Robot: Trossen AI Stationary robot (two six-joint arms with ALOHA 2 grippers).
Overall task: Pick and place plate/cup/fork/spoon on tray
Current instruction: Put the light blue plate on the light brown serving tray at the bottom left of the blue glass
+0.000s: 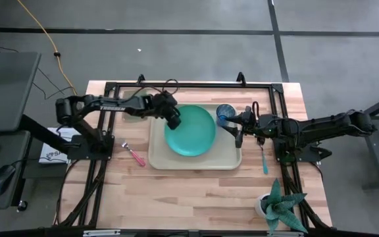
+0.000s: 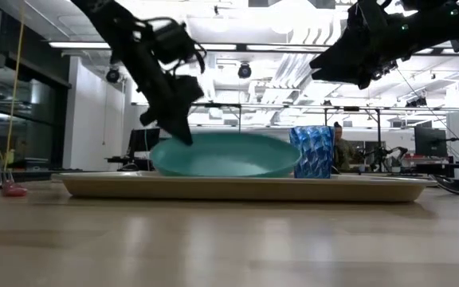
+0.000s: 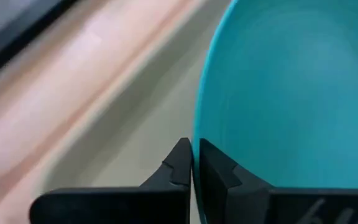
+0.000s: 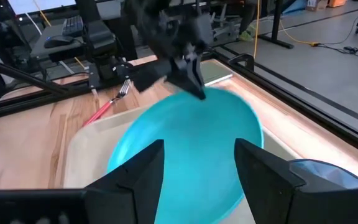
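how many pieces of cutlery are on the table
2. The pink-handled fork lies on the bare wood left of the tray; the blue-handled spoon lies on the wood right of it. Neither is on the tray; others could be hidden under the arms.

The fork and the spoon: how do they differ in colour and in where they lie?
The fork has a pink handle; the spoon has a light blue one. The fork lies on the bare table left of the tray, slanted; the spoon lies right of the tray, nearly straight along its short side. Both are slim, rest on the wood outside the tray, and no pincer touches them.
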